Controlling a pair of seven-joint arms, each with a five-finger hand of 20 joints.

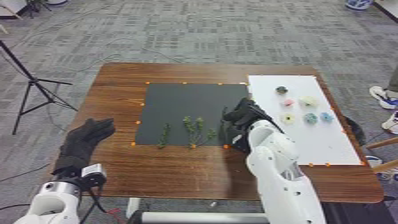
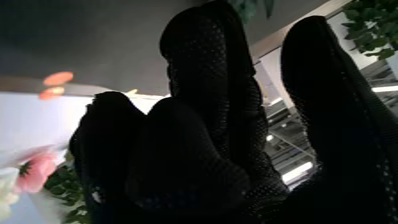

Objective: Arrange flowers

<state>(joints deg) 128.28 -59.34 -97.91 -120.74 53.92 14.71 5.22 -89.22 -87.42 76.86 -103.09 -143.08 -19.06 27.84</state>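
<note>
My right hand [image 1: 242, 114] is over the right edge of the dark mat [image 1: 178, 97], beside the white board [image 1: 275, 142]. In the right wrist view the fingers of my right hand [image 2: 206, 65] are curled and nearly closed, with nothing visibly gripped. Green stems [image 1: 193, 131] lie on the mat's lower part. Small flower heads sit on the board: a pink flower [image 1: 288, 102], cream flowers [image 1: 308, 101] and blue flowers [image 1: 310, 118]. The wrist view shows a pink flower [image 2: 37, 172] and green leaves [image 2: 369, 25]. My left hand [image 1: 86, 135] is open at the table's left side.
The brown table [image 1: 120, 85] surrounds the mat and board, with orange markers along their edges. A black tripod [image 1: 31, 80] stands on the floor to the left. At the right are shoes [image 1: 384, 95] and chair legs.
</note>
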